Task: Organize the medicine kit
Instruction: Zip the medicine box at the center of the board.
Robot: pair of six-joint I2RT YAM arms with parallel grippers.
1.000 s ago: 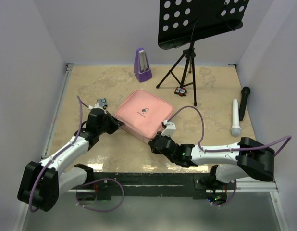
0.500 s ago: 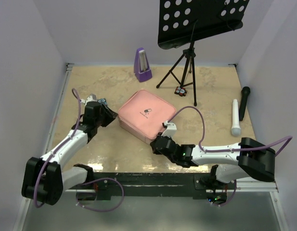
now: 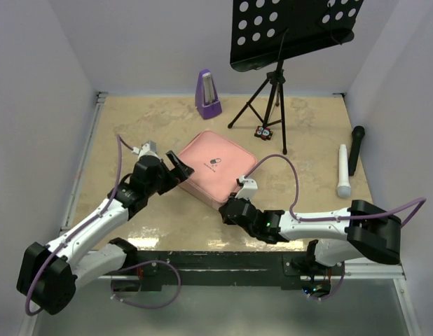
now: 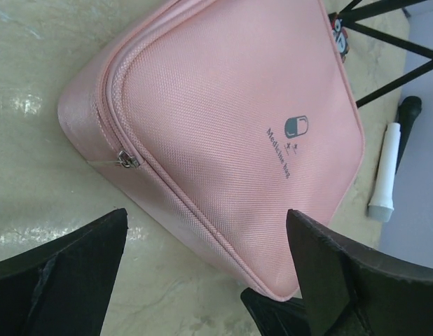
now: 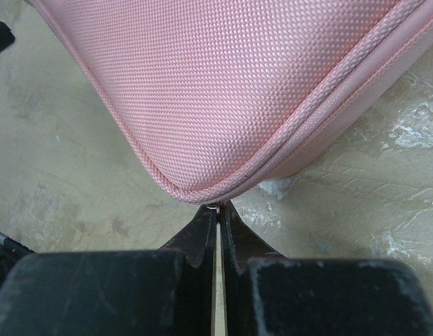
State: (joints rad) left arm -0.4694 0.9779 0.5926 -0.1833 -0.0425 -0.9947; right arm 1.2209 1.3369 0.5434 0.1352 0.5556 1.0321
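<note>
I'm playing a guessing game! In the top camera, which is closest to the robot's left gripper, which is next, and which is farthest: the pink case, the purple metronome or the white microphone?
1. pink case, right beside the left gripper.
2. purple metronome, at the back.
3. white microphone, far over on the right.

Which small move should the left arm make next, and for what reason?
Probably ease the open left gripper forward onto the zipper pull and close on it. The medicine kit is zipped shut, the pull lies on its side wall just ahead of the spread jaws, and the right gripper is shut at the kit's near corner, seemingly steadying it.
</note>
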